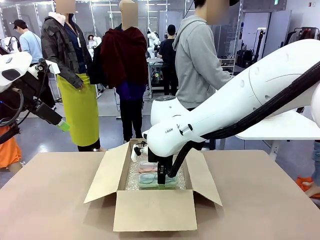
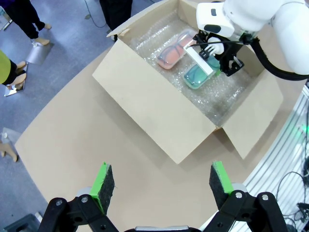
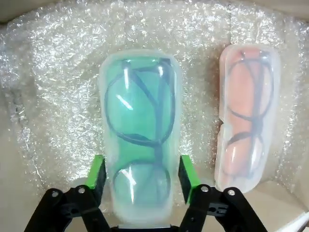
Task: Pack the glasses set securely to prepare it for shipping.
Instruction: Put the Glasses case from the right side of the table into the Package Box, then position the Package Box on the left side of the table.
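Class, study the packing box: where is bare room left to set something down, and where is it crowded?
Free: the bubble wrap between the mint green case and the wall of the box, and the table on either side of the box. Crowded: the thin gap between that case and the pink case, with the right claw straddling the green one.

Of your 2 cases, the mint green case is translucent with a dark spectacles outline showing through, and the pale pink case shows the same dark outline. The bubble wrap is clear, dotted all over with small shiny bubbles. The box is plain brown cardboard and the table a duller tan. The left gripper and the right gripper are black with bright green pads.
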`<control>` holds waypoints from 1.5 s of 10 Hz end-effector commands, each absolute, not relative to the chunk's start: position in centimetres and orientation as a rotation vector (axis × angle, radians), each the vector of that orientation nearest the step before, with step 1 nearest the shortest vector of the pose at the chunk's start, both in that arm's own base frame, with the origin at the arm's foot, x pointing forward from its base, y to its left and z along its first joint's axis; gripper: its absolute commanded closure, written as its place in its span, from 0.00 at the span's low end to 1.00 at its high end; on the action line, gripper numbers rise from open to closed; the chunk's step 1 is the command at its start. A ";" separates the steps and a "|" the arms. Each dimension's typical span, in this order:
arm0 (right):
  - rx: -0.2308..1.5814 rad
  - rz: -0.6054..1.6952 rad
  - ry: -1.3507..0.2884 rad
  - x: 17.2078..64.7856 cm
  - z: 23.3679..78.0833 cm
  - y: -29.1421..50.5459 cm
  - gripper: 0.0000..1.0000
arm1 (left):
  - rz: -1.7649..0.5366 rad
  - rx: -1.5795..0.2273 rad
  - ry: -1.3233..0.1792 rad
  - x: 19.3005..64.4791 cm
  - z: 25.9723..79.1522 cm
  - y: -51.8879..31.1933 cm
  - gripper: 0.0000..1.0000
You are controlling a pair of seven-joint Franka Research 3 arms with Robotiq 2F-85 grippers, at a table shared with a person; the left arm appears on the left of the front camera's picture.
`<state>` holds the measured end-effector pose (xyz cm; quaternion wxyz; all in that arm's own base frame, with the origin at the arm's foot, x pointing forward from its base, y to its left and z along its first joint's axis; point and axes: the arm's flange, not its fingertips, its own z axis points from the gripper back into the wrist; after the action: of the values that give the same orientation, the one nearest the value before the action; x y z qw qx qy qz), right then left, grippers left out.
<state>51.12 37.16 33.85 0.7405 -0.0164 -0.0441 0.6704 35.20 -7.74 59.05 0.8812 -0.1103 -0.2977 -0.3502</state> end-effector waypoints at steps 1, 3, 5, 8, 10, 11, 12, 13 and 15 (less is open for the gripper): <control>-0.011 1.489 -0.102 50.6 34.5 36.9 0.00 | -0.738 -0.235 -0.626 35.2 59.3 -7.6 0.00; -0.005 1.481 -0.115 50.5 35.4 36.7 0.00 | -0.738 -0.235 -0.626 35.2 59.3 -7.6 0.00; -0.032 1.468 -0.109 51.2 34.5 37.2 0.00 | -0.738 -0.235 -0.626 35.2 59.3 -7.6 0.00; -0.032 1.468 -0.109 51.2 34.5 37.2 0.00 | -0.738 -0.235 -0.626 35.2 59.3 -7.6 0.00; -0.032 1.468 -0.109 51.2 34.5 37.2 0.00 | -0.738 -0.235 -0.626 35.2 59.3 -7.6 0.00; -0.032 1.468 -0.109 51.2 34.5 37.2 0.00 | -0.738 -0.235 -0.626 35.2 59.3 -7.6 0.00; -0.032 1.468 -0.109 51.2 34.5 37.2 0.00 | -0.738 -0.235 -0.626 35.2 59.3 -7.6 0.00; -0.032 1.468 -0.109 51.2 34.5 37.2 0.00 | -0.738 -0.235 -0.626 35.2 59.3 -7.6 0.00; -0.032 1.468 -0.109 51.2 34.5 37.2 0.00 | -0.738 -0.235 -0.626 35.2 59.3 -7.6 0.00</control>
<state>51.37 37.23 34.49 0.7424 -0.0121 -0.0498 0.6680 35.20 -7.74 59.05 0.8812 -0.1103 -0.2977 -0.3502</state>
